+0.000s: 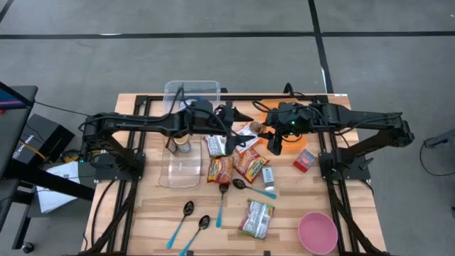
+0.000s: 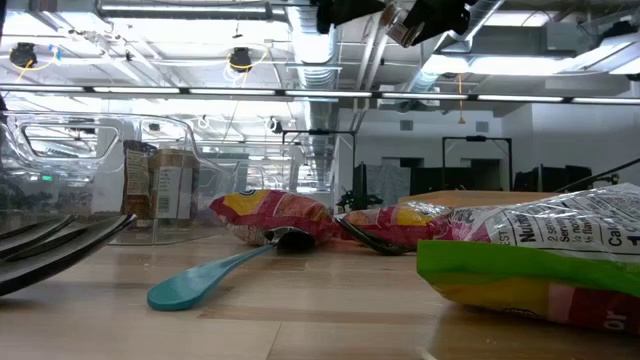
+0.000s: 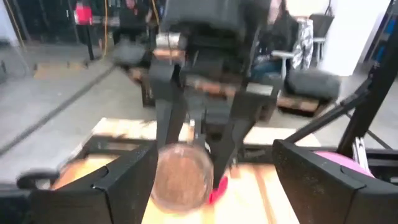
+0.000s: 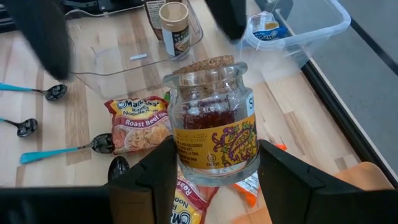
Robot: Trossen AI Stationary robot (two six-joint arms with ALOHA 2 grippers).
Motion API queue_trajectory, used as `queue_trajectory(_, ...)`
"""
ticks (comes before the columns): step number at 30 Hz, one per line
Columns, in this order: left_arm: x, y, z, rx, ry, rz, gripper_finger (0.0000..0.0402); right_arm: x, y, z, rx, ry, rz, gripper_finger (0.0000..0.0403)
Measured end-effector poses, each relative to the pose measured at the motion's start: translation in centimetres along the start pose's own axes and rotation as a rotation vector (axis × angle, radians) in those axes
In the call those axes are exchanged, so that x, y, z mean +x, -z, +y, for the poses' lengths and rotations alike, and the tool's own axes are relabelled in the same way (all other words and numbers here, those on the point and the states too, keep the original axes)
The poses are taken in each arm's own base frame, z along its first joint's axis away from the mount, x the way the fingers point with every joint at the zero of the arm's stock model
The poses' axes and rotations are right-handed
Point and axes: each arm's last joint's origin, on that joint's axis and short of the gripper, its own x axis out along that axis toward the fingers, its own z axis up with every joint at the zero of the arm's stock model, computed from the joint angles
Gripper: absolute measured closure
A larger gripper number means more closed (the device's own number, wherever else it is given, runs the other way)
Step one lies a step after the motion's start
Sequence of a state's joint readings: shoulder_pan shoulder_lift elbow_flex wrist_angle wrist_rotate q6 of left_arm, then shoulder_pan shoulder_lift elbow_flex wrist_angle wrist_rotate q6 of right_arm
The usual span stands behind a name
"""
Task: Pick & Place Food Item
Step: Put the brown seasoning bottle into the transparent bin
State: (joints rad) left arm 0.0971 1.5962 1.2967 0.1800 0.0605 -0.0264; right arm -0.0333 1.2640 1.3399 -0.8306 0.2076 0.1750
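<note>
A glass spice jar [image 4: 213, 127] with a cork lid, red contents and a yellow label hangs above the table's middle, with my right gripper [image 4: 214, 183] shut on it. In the high view the jar [image 1: 264, 128] sits between the two arms. My left gripper [image 3: 214, 180] stands open and about level, facing the jar's cork end [image 3: 181, 177]. Its dark fingers [image 4: 229, 17] show just beyond the jar, apart from it. Both grippers show at the top of the low view, high above the table [image 2: 395, 18]. My right gripper pinches the jar's lower glass body [image 4: 180, 163] between its two fingers, one on either side. The fingers slant down from the table's right side. The jar is lifted clear of the table, its cork end [image 4: 202, 65] pointing away toward the left arm.
Below lie two noodle packets [image 1: 220, 169] [image 1: 250, 165], several spoons [image 1: 186, 210], a snack packet [image 1: 257, 218], a red box [image 1: 306, 160] and a pink bowl [image 1: 317, 232]. A clear container [image 1: 181, 171] holding jars stands at the left, a clear bin [image 1: 192, 89] at the far edge.
</note>
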Motion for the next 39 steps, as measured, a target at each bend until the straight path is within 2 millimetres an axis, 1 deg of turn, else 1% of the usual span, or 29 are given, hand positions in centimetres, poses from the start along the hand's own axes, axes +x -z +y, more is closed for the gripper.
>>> queue_trajectory(13,1.2,1.2,0.1,-0.016,-0.002,0.017,0.0089,-0.2,0.1,0.8,-0.022,-0.026,-0.007,0.0226)
queue_trajectory(19,1.3,1.3,-0.1,-0.017,0.003,0.019,0.0103,-0.2,0.1,0.8,-0.021,-0.026,-0.009,0.0226)
queue_trajectory(22,1.3,1.3,-0.1,-0.037,0.003,0.019,0.0116,-0.2,0.1,0.8,-0.021,-0.025,-0.009,0.0226)
queue_trajectory(25,1.3,1.3,-0.1,-0.061,0.001,0.021,0.0137,-0.2,0.1,0.8,-0.024,-0.025,-0.009,0.0226)
queue_trajectory(28,1.3,1.3,-0.1,-0.063,0.0,0.021,0.017,-0.2,0.1,0.8,-0.028,-0.025,-0.01,0.0226)
queue_trajectory(32,1.3,1.3,-0.1,-0.083,-0.002,0.022,0.0225,-0.2,0.0,0.8,-0.03,-0.027,-0.012,0.0226)
queue_trajectory(33,1.3,1.3,-0.1,-0.084,0.003,0.023,0.023,-0.2,0.0,0.8,-0.031,-0.027,-0.012,0.0226)
queue_trajectory(39,1.3,1.3,-0.1,-0.084,0.01,0.023,0.023,-0.2,0.0,0.8,-0.033,-0.027,-0.018,0.0226)
